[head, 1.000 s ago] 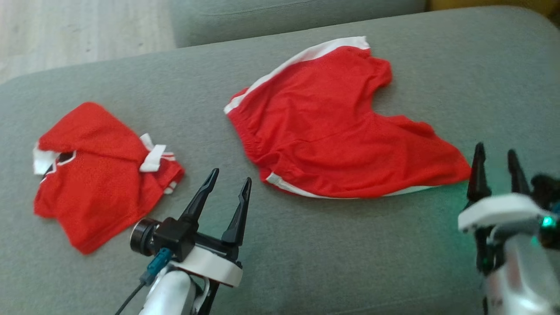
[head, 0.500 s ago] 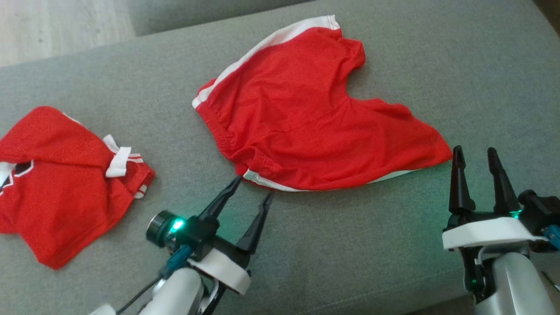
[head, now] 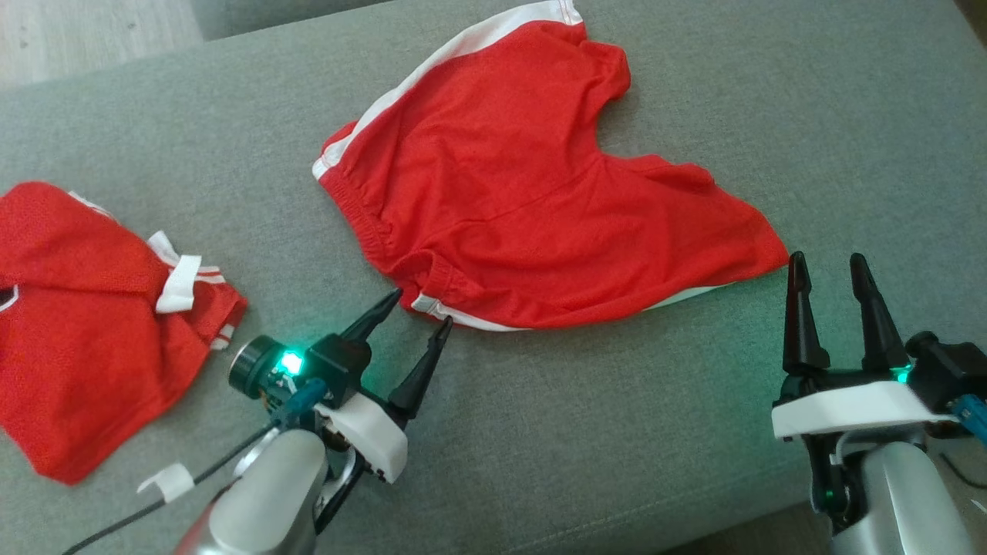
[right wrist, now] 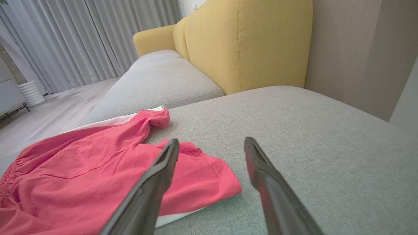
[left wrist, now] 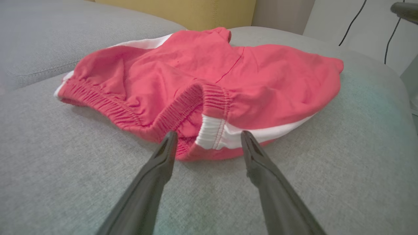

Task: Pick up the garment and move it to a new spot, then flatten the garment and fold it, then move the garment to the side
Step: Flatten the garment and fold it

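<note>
Item 1: red shorts with white side stripes, lying spread and lightly creased on the grey sofa cushion, elastic waistband towards the robot's left, 2 leg openings towards the far side and the right. In the left wrist view the shorts show the gathered waistband folded over itself beside a white stripe. In the right wrist view the shorts end in a loose leg hem corner lying flat on the cushion. Item 2: left hand, fingers moderately wide apart, holding nothing, low over the cushion, its tips at the near waistband corner. In its own wrist view the left hand brackets the white stripe end; whether the tips touch the cloth cannot be told. A green light glows on its wrist. Item 3: right hand, fingers apart, holding nothing, set just beside the right leg hem corner. In its own wrist view the right hand has 1 finger over the hem and the other over bare cushion. Item 4: red jersey with white trim, crumpled, at the left of the cushion, well apart from the shorts. Item 5: yellow sofa back, grey curtains and pale floor beyond.
</note>
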Robot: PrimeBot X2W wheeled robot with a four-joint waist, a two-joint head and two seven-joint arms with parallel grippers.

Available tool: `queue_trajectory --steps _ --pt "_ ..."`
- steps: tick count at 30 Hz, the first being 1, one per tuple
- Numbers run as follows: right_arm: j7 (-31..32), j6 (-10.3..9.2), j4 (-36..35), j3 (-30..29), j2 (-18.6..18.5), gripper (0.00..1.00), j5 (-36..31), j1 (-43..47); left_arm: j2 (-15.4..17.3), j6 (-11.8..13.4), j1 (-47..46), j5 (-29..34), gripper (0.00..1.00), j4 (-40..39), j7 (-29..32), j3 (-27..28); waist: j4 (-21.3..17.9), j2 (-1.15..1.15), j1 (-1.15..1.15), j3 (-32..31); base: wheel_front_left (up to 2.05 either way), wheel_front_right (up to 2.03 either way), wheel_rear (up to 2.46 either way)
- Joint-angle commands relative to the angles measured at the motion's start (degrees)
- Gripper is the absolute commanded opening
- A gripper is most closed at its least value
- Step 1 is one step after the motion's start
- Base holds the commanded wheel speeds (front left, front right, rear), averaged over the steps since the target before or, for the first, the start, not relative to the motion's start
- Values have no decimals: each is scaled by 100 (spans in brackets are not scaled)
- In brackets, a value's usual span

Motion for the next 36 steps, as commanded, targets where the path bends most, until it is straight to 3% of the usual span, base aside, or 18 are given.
queue_trajectory --steps 1,10,11,13,23,36 --pt "-77 -5 -201 150 -38 100 9 -1 77 28 -275 -43 100 -110 3 168 -10 0 0 17 0 0 0" --pt "-77 -5 -214 157 -38 100 -5 -52 68 13 -521 -161 100 150 27 5 -41 0 0 142 0 0 0" --pt "-77 -5 -213 156 -38 100 -13 -57 68 12 -541 -179 77 170 36 -23 -41 0 0 150 0 0 0" --pt "-77 -5 -198 150 -38 100 -32 -64 68 9 -575 -218 0 198 32 -80 -37 0 0 157 0 0 0" --pt "-5 -5 275 -118 -38 100 -380 -131 21 4 -449 -356 0 24 -231 -260 144 0 0 16 0 0 0" --pt "928 -5 1244 -789 -38 100 -896 -707 -43 76 -234 -376 0 -356 -352 -384 450 0 0 -46 0 0 0"
